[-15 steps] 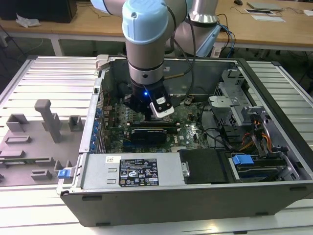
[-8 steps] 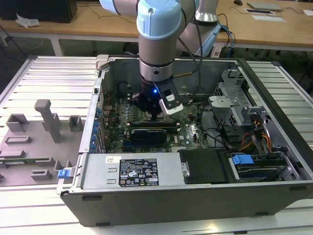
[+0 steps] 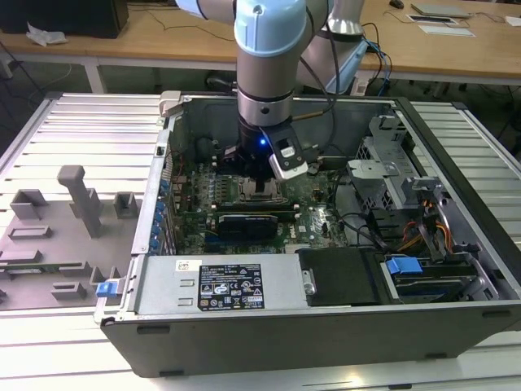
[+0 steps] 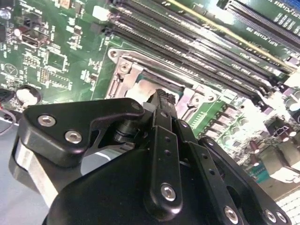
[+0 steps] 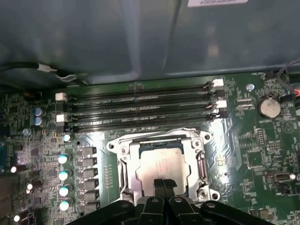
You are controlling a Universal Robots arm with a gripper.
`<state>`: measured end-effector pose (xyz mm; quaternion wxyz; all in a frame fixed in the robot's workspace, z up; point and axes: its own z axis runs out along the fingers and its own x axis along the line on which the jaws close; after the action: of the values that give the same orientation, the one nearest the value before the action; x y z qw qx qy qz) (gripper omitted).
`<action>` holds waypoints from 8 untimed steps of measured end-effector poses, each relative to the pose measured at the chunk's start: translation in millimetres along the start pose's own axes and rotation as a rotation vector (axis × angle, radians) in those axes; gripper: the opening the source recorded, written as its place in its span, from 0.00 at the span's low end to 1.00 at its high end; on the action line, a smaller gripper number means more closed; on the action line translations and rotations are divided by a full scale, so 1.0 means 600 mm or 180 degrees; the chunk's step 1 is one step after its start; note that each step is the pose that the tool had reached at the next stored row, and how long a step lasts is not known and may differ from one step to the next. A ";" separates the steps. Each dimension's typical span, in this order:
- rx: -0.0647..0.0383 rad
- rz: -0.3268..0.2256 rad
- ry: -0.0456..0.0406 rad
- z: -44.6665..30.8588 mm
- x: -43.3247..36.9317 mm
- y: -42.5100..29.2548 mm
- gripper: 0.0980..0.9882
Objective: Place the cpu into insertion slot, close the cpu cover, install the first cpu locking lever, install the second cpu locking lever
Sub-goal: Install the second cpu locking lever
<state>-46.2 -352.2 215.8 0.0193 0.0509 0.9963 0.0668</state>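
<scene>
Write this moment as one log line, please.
tool: over cpu | cpu: in insertion slot | cpu cover: closed

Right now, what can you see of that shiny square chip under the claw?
The cpu is a flat square with a dull silvery metal top. It lies level in the insertion slot on the green board, ringed by a steel frame. The claw has its black tips right over its near edge; actual contact can't be judged.
</scene>
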 end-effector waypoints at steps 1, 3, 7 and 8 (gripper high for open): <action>0.0000 0.0000 0.0000 -0.007 -0.001 0.003 0.01; 0.0000 0.0000 0.0000 -0.028 -0.002 0.008 0.01; -0.0002 0.0000 -0.0001 -0.032 -0.002 0.008 0.01; -0.0001 0.0000 0.0000 -0.032 -0.002 0.008 0.01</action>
<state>-45.3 -349.9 235.6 0.0193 0.0509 0.9963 0.0669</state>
